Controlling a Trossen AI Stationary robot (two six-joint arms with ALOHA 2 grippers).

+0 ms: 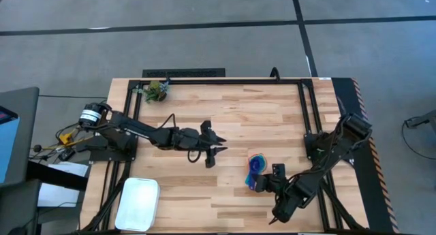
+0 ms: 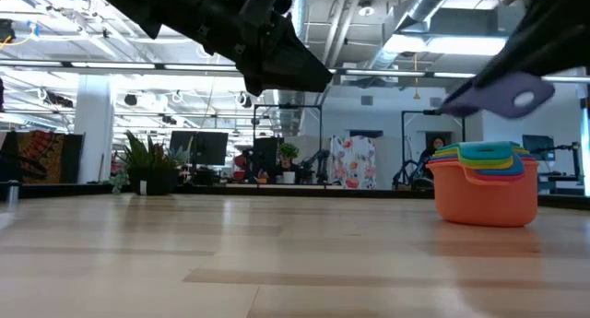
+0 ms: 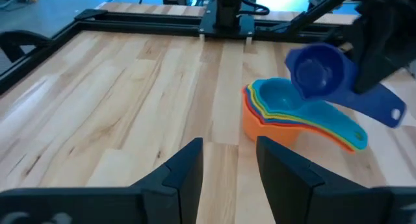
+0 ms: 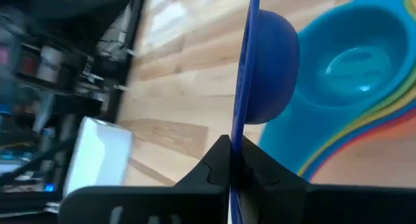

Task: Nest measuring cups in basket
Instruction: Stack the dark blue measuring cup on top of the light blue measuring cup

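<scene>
Gripping the flat handle of the dark blue measuring cup (image 3: pixel 317 71), the right end effector (image 1: pixel 267 183) sits toward five o'clock on the desk (image 1: pixel 231 119) in the overhead view; its fingers (image 4: pixel 224 160) are pinched on the thin handle edge, which runs straight up between them in its own wrist camera. That cup is held above the stack of nested measuring cups (image 3: pixel 286 110), its bowl over the light blue cup (image 4: pixel 354 65) on top, though whether the two touch cannot be told. The stack stands on bare wood, with an orange cup (image 2: pixel 486 196) at the bottom and the handles fanned out to one side. The basket (image 1: pixel 138 202) lies well apart from it, at about seven o'clock near the desk's front edge, white, with no cup inside. The left end effector (image 1: pixel 213 152) hangs above the middle of the desk, at about nine o'clock from the stack, with its two dark fingers (image 3: pixel 185 175) parted and nothing between them. A small green plant-like clump (image 1: pixel 157 91) rests near eleven o'clock, by the back rail.
</scene>
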